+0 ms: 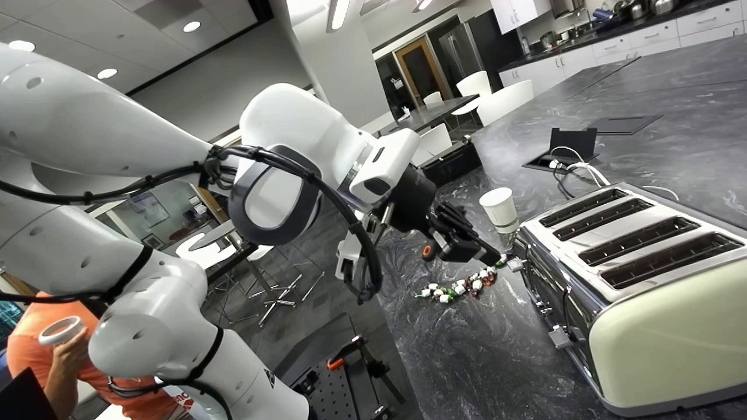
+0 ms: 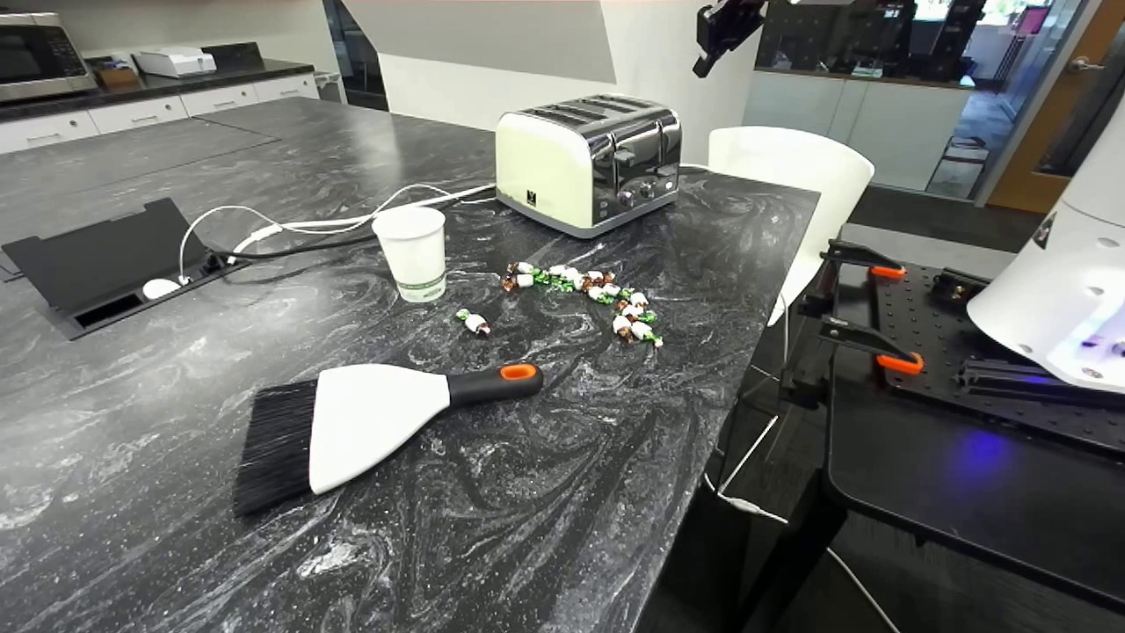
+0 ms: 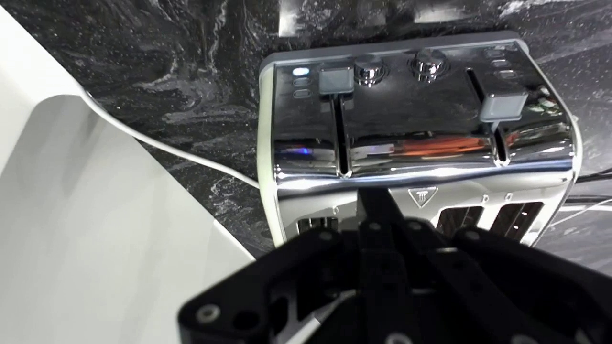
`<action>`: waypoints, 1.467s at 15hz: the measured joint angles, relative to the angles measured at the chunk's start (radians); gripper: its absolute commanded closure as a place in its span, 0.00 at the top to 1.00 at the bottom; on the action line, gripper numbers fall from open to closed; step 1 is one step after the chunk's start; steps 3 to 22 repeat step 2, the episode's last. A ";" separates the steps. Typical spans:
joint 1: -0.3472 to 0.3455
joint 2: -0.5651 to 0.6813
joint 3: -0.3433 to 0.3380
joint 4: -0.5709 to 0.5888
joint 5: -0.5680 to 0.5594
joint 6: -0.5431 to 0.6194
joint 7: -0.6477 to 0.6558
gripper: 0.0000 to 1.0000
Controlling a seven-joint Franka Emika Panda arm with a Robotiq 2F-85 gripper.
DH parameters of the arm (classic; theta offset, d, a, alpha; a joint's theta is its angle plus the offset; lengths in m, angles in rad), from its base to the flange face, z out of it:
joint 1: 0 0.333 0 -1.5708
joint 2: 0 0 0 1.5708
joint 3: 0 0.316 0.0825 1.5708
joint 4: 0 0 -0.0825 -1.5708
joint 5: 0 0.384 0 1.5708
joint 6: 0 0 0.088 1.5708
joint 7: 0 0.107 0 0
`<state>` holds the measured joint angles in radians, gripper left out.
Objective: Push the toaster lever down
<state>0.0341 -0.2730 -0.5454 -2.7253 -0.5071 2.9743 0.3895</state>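
Note:
The toaster (image 1: 671, 338) is large and cream with a chrome top and several dark slots. It also shows in an exterior view (image 2: 540, 167) and fills much of the wrist view (image 3: 406, 143). In the wrist view its left lever (image 3: 336, 81) sits near the base, beside a lit button (image 3: 301, 71). Its right lever (image 3: 503, 106) sits higher on its track. My gripper (image 3: 377, 196) is shut and empty, with its fingertips over the front top edge between the two lever tracks. In both exterior views the gripper (image 1: 492, 255) (image 2: 702, 66) is apart from the toaster, held above counter height.
A white paper cup (image 2: 413, 251) stands on the dark counter. Several wrapped candies (image 2: 639, 330) lie in front of the toaster. A white brush (image 2: 378, 422) lies nearby. A white cord (image 3: 172, 149) runs by the toaster. A white chair (image 2: 782, 163) stands at the counter's edge.

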 measured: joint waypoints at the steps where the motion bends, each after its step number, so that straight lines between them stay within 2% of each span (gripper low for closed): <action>1: -0.010 -0.019 0.019 -0.005 -0.008 -0.030 0.013 0.00; 2: -0.049 -0.034 0.071 -0.014 0.021 -0.048 0.006 0.00; 22: -0.049 -0.034 0.071 -0.014 0.021 -0.048 0.006 0.00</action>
